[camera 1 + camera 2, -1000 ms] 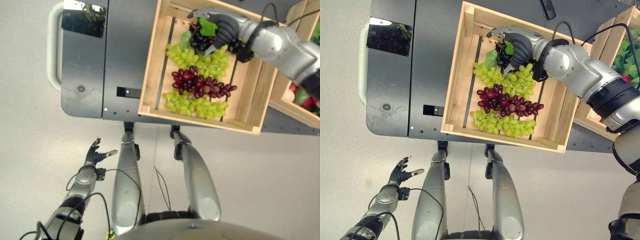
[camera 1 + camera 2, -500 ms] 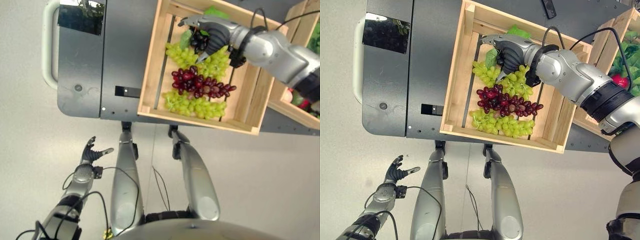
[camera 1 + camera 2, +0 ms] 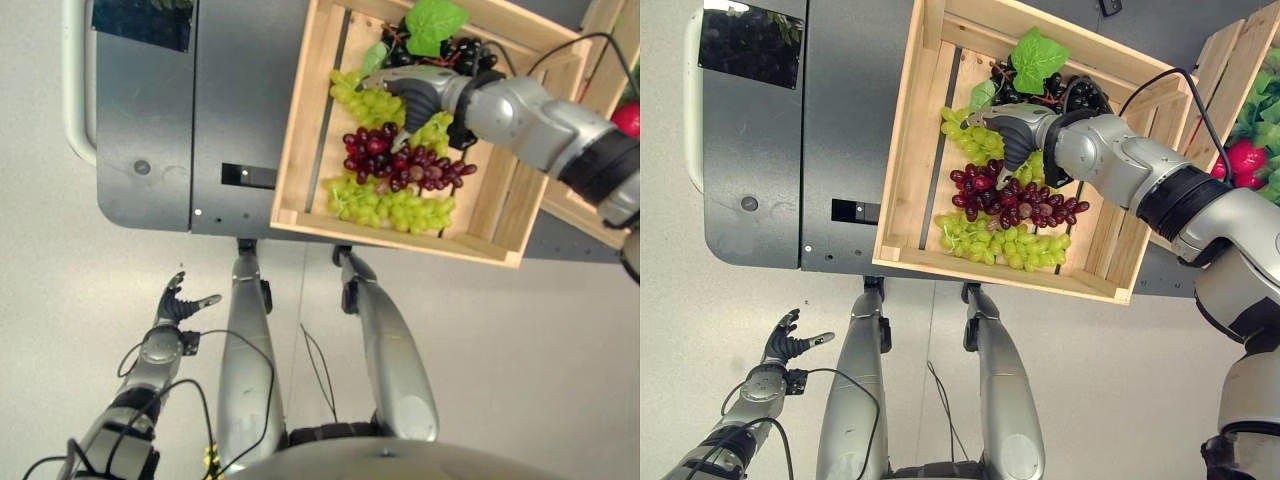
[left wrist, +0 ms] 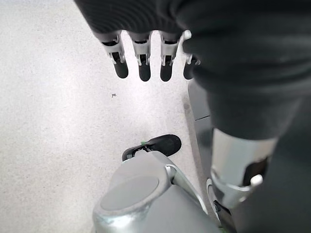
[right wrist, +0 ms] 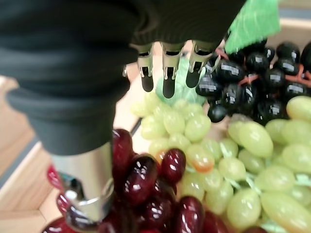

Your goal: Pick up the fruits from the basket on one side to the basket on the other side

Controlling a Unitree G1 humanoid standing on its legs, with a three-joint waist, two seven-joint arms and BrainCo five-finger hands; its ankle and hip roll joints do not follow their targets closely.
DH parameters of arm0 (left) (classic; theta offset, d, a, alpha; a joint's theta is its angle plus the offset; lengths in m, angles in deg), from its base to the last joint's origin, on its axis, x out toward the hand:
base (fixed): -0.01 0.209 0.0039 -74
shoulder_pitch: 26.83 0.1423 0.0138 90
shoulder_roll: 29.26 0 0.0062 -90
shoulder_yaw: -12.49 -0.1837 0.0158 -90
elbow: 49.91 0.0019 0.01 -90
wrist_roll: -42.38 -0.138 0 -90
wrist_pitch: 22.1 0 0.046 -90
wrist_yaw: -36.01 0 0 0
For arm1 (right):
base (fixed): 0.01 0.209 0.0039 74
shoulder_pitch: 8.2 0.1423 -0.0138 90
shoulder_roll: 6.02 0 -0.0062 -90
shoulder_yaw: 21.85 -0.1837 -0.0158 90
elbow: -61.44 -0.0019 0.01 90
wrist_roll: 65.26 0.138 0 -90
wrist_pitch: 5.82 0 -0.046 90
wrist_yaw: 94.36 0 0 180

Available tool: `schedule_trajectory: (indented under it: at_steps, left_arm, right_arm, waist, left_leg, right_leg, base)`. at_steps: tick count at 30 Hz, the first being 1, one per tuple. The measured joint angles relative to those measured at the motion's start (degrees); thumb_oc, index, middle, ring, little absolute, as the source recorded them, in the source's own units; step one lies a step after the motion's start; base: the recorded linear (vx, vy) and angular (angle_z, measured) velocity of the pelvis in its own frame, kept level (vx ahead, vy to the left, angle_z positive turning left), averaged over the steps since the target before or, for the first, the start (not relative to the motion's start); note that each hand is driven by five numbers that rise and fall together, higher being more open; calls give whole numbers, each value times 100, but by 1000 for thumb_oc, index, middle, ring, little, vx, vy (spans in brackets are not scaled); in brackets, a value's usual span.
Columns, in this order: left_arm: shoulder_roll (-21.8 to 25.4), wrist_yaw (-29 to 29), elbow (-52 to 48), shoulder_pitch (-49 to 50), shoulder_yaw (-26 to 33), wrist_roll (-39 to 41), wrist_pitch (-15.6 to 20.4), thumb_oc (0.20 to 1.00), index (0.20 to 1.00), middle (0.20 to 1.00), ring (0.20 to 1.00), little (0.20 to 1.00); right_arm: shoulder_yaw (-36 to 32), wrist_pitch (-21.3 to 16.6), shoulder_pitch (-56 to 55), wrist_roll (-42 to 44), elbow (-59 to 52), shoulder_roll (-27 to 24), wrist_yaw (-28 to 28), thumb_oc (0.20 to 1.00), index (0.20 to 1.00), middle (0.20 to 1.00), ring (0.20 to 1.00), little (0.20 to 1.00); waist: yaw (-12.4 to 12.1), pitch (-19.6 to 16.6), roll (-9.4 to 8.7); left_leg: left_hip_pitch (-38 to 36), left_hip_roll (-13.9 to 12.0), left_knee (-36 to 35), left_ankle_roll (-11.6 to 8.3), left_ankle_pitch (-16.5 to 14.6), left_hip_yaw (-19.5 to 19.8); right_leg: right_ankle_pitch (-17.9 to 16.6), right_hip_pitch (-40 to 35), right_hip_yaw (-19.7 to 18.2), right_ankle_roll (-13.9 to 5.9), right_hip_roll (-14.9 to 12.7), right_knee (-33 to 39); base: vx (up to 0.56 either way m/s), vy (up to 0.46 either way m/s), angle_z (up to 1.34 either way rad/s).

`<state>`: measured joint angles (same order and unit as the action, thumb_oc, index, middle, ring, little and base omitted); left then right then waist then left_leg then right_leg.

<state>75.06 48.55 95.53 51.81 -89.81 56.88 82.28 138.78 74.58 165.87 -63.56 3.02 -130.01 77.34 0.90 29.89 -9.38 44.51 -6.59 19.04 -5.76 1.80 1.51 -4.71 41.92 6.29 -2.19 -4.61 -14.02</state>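
A wooden crate [image 3: 300,130] on a grey table holds several grape bunches. A black bunch [image 3: 462,50] with a green leaf [image 3: 432,22] lies at its far end. Nearer come a pale green bunch [image 3: 362,98], a dark red bunch [image 3: 400,165] and another green bunch [image 3: 395,208]. My right hand [image 3: 415,95] hovers open over the upper green bunch, just short of the black grapes [image 5: 243,82], and its straight fingers [image 5: 167,73] hold nothing. Low at my side over the floor, my left hand [image 3: 180,305] is open and idle.
A second wooden crate [image 3: 590,60] stands to the right, touching the first, with a red fruit [image 3: 1240,160] and green leaves in it. The grey table [image 3: 230,100] runs on to the left with a white handle [image 3: 70,90] at its end.
My right hand has drawn back over the green bunch. The camera has shifted a little.
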Motion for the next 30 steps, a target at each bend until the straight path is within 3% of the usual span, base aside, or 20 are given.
schedule_trajectory:
  at_steps: [5,10,26,30]
  left_arm:
    - [15,11,7,-4,-7,0,-1,1000,1000,1000,1000,1000]
    - [150,65,10,-29,-9,-1,-5,1000,1000,1000,1000,1000]
    - [322,103,-6,4,-123,-14,4,1000,1000,1000,1000,1000]
    - [469,105,-42,3,-116,-11,22,1000,1000,1000,1000,1000]
  right_arm:
    - [-81,0,-35,-162,61,42,18,1000,1000,1000,1000,1000]
    - [-477,-6,-106,-284,201,254,151,1000,1000,1000,1000,1000]
    - [-951,-36,-18,-374,36,358,536,1000,1000,1000,1000,1000]
    - [-1094,-25,65,-512,134,354,665,1000,1000,1000,1000,1000]
  waist:
    - [4,-12,-18]
    - [71,-129,-192]
    - [104,-127,-177]
    - [79,-129,-175]
  left_leg:
    - [60,2,25,-5,-7,9]
    - [387,-6,130,-7,-5,9]
    - [927,-26,183,-12,12,0]
    - [1248,5,311,-25,6,3]
  right_leg:
    - [1,51,-1,0,0,-13]
    - [-35,352,-20,11,29,-29]
    - [-1,1004,-79,15,18,-256]
    - [145,1441,-89,47,-24,-639]
  base:
    - [0,0,0]
    - [-1,-3,-2]
    - [9,-11,0]
    - [19,-19,3]
